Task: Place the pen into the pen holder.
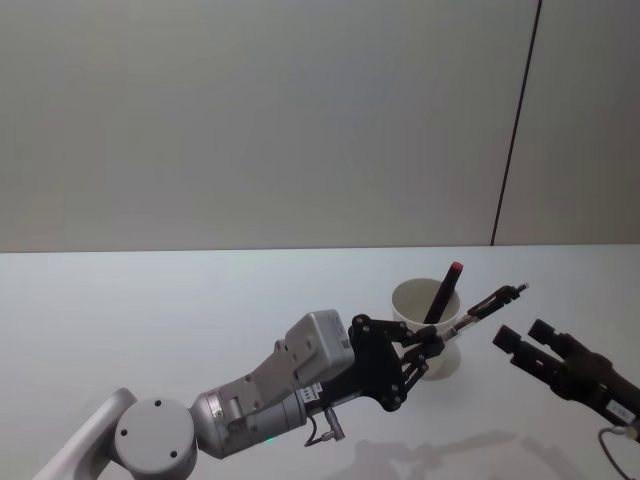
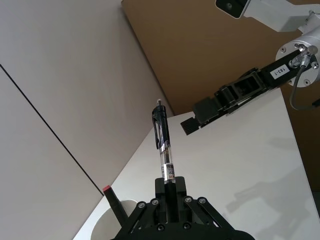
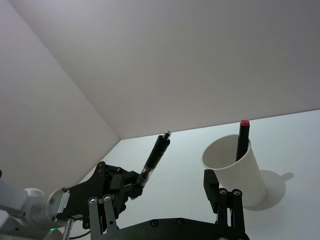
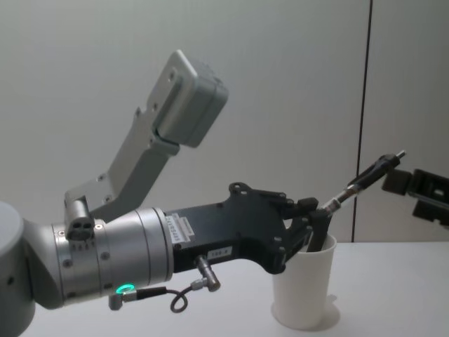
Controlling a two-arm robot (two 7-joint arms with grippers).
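One pen [image 1: 492,301], pinched at its lower end by the left gripper [image 1: 447,329], slants above the white pen holder [image 1: 428,312] on the table [image 1: 150,310], while the right gripper [image 1: 522,343] hovers nearby, fingers spread.

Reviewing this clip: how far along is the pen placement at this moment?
Done: the clear-barrelled black pen is picked up, clamped in the left gripper. A red-capped dark pen already stands in the white paper cup. In hand: the held pen is raised near the cup, tilted, clicker end pointing away. Left: lowering it in and releasing. The right gripper waits beside the cup.
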